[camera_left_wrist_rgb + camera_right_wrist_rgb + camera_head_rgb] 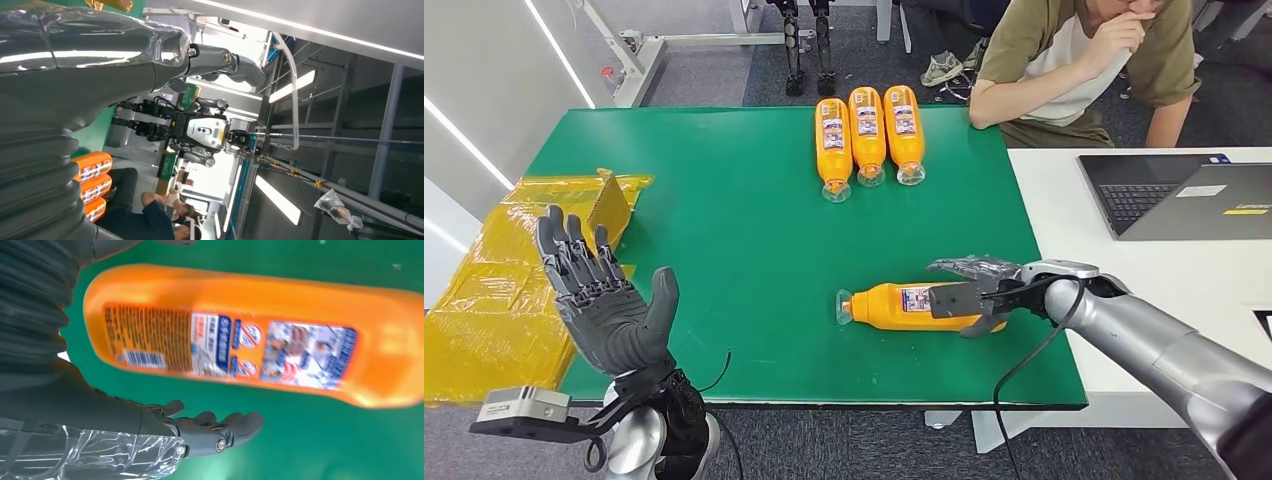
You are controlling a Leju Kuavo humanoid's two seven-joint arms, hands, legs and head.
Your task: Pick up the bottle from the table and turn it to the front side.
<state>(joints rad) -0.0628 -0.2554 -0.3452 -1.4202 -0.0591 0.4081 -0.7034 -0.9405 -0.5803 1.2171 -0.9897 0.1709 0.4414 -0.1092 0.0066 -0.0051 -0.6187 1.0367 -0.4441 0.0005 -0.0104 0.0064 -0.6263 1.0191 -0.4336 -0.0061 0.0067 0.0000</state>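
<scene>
An orange bottle lies on its side on the green table, its cap pointing toward my left. My right hand sits around its base end, fingers over the top and thumb at the near side, not closed on it. In the right wrist view the bottle shows a label with a barcode and small print, and my dark fingers are spread apart from it with green table between. My left hand is raised at the near left edge of the table, fingers apart and holding nothing.
Three more orange bottles lie side by side at the far edge, caps toward me. Yellow packaging lies off the left side. A laptop sits on the white table to the right. A person sits behind it.
</scene>
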